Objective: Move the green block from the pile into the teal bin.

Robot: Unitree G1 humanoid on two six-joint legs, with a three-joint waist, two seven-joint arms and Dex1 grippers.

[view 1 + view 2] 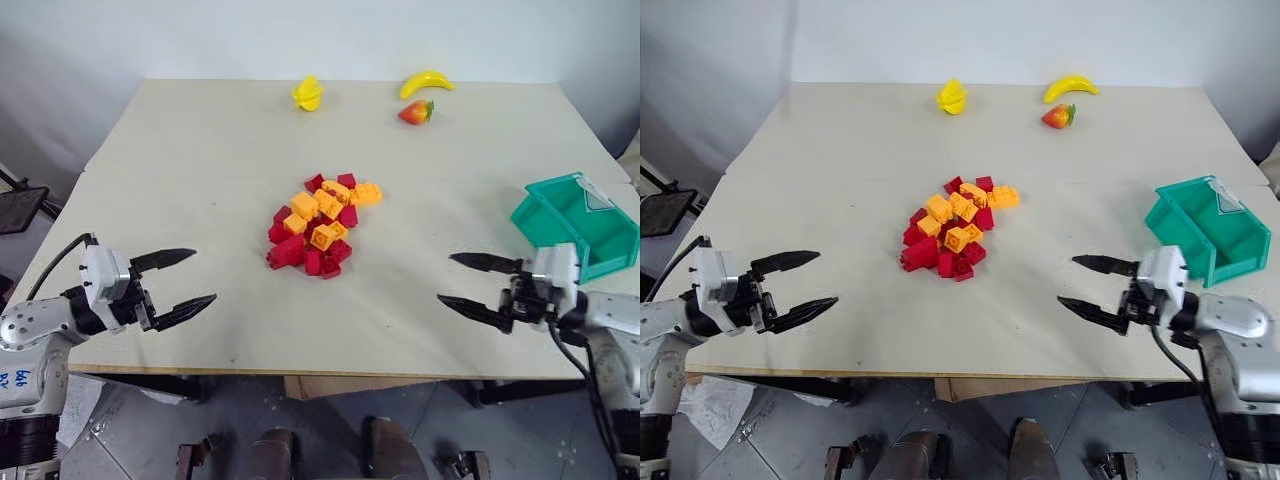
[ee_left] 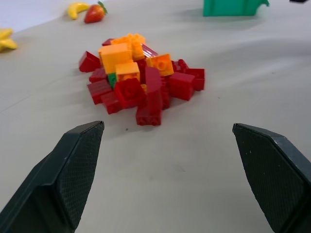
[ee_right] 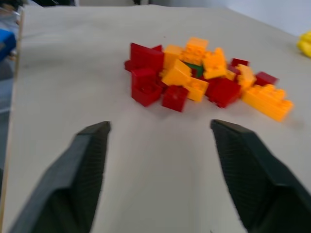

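Note:
The pile (image 1: 320,225) of red and orange-yellow studded bricks lies mid-table. The green block (image 2: 112,79) is buried in it, just a sliver showing between a red and an orange brick; the right wrist view shows the green block (image 3: 194,68) under orange bricks. At the table's right edge stands the teal bin (image 1: 575,225). My left gripper (image 1: 203,277) hovers near the front left edge, open and empty, pointing toward the pile. Opposite it, near the front right and just in front of the bin, my right gripper (image 1: 445,278) is open and empty, also facing the pile.
A yellow toy fruit (image 1: 308,93), a banana (image 1: 427,82) and a strawberry (image 1: 417,112) lie at the table's far side. Bare tabletop (image 1: 200,170) surrounds the pile. A black object (image 1: 20,208) stands off the table's left edge.

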